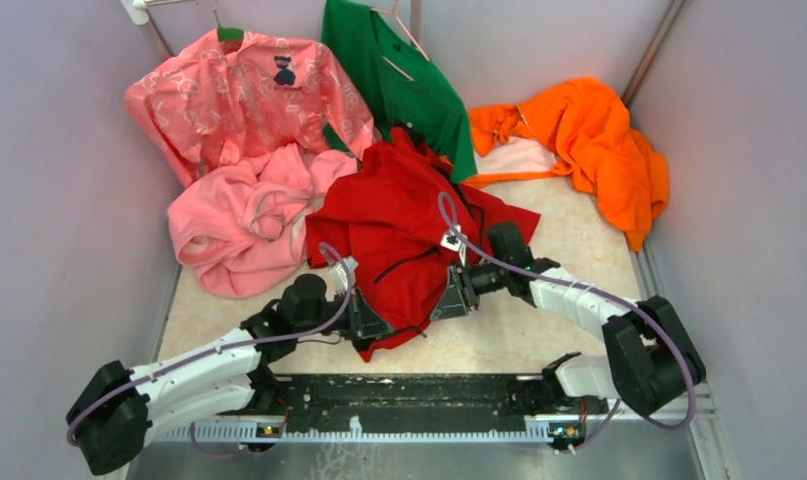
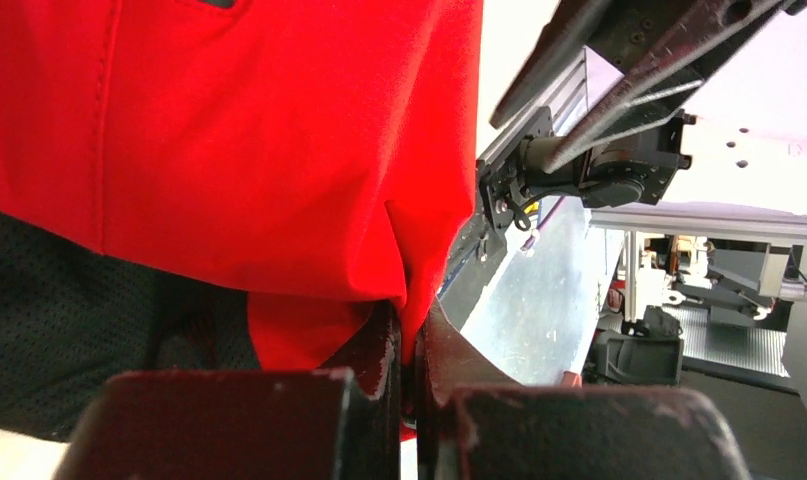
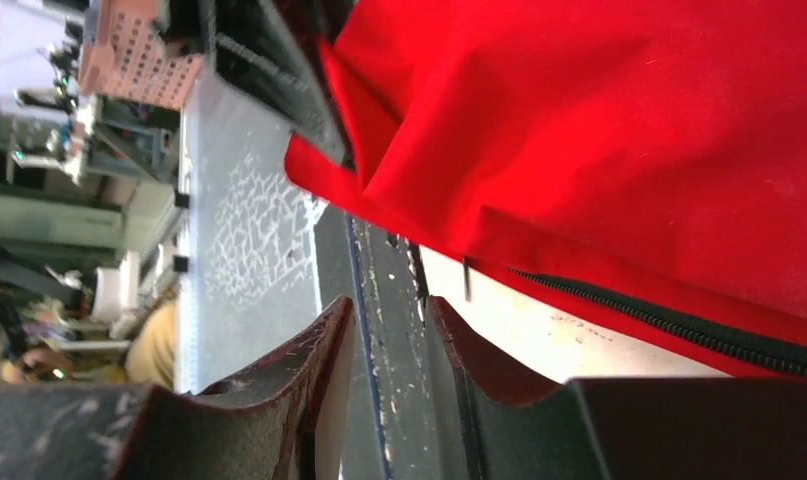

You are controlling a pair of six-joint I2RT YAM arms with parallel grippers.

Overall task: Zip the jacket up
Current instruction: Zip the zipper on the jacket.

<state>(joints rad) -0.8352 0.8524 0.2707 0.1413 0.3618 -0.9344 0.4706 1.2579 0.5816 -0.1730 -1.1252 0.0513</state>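
The left gripper point(image 2: 409, 335) is clenched on a fold of the red jacket point(image 2: 279, 150), with the cloth rising straight ahead of its jaws. The right gripper point(image 3: 389, 310) is parted and empty. The dark zipper teeth point(image 3: 659, 322) begin just beyond its right-hand fingertip and run off sideways, so the right arm looks nearer to them.

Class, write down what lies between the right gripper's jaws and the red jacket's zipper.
Only bare tabletop: in the right wrist view the right gripper stands open, short of the zipper on the jacket.
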